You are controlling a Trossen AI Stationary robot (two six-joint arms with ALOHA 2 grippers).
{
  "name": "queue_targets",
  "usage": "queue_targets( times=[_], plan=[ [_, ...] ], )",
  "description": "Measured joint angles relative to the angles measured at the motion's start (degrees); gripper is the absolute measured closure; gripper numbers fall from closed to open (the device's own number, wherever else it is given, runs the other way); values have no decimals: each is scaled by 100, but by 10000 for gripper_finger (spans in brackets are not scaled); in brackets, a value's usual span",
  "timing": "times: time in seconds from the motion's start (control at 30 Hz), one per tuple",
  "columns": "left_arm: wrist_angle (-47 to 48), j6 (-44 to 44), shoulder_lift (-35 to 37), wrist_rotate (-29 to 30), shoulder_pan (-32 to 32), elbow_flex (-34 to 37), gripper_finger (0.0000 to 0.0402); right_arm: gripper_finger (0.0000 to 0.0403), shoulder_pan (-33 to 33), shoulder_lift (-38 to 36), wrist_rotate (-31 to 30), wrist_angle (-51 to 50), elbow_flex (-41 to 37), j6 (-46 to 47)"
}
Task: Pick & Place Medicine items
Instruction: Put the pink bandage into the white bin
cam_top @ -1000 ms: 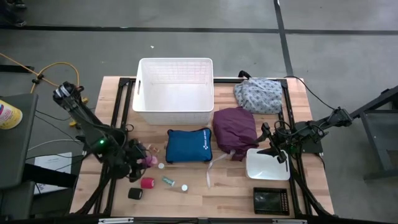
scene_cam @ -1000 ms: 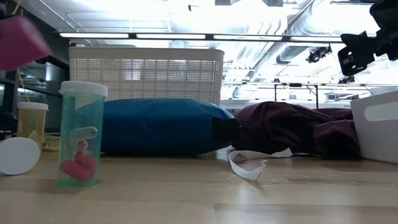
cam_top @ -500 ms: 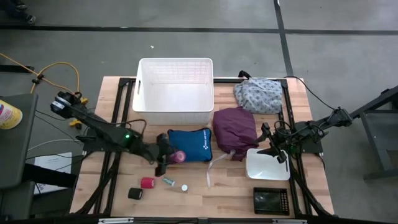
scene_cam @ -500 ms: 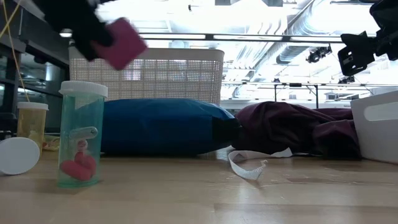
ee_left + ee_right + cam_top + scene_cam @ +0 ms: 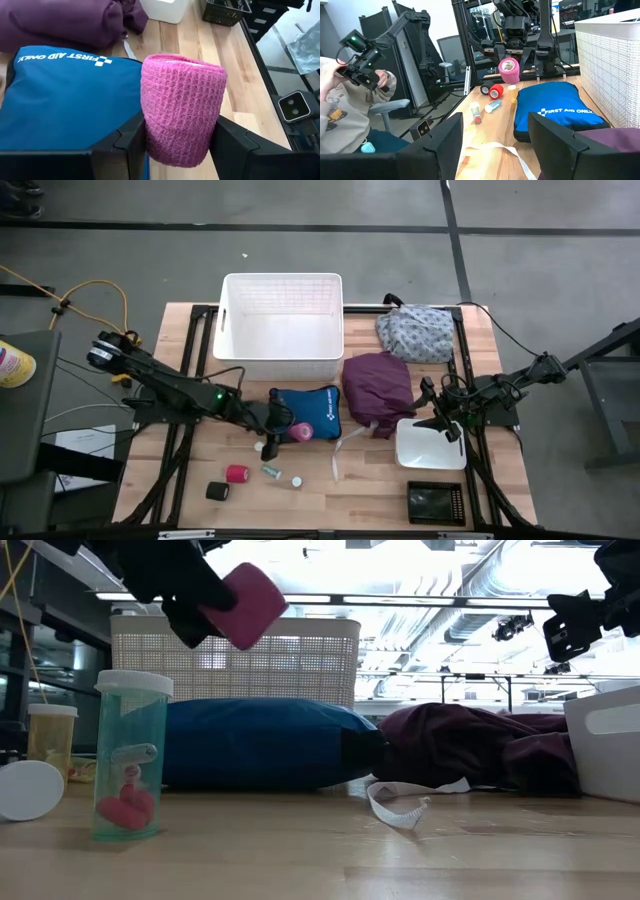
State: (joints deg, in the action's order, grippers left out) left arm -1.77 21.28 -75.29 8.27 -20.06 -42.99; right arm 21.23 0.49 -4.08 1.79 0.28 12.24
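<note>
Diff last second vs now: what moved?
Left gripper, shut on the pink roll, carried it from the table's left side rightward, now above the blue pouch edge. Right gripper, red roll, black roll and vial unchanged.

Robotics lab, concrete floor (image 5: 540,240), exposed ceiling ducts (image 5: 480,600), wooden workbench (image 5: 370,480), equipment racks (image 5: 410,75)

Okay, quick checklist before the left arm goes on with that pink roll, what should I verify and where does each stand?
1. Left hand shut on pink roll: ok.
2. Roll lifted off the table: ok.
3. Roll above the blue pouch edge, not yet at the white basket: ok.
4. Basket free of items: ok.
5. Right hand apart, by the white tray: ok.
6. Where the roll is meant to go: cannot tell.
</note>
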Motion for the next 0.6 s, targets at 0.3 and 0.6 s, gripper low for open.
queue_targets(
  times=[0.3,0.6],
  plan=[
    [103,-176,-357,107,24,-512,235,192,0,-2,1,6,2,-2],
    [383,-840,-1500,89,202,-1949,235,192,0,0,1,10,1,0]
  ],
)
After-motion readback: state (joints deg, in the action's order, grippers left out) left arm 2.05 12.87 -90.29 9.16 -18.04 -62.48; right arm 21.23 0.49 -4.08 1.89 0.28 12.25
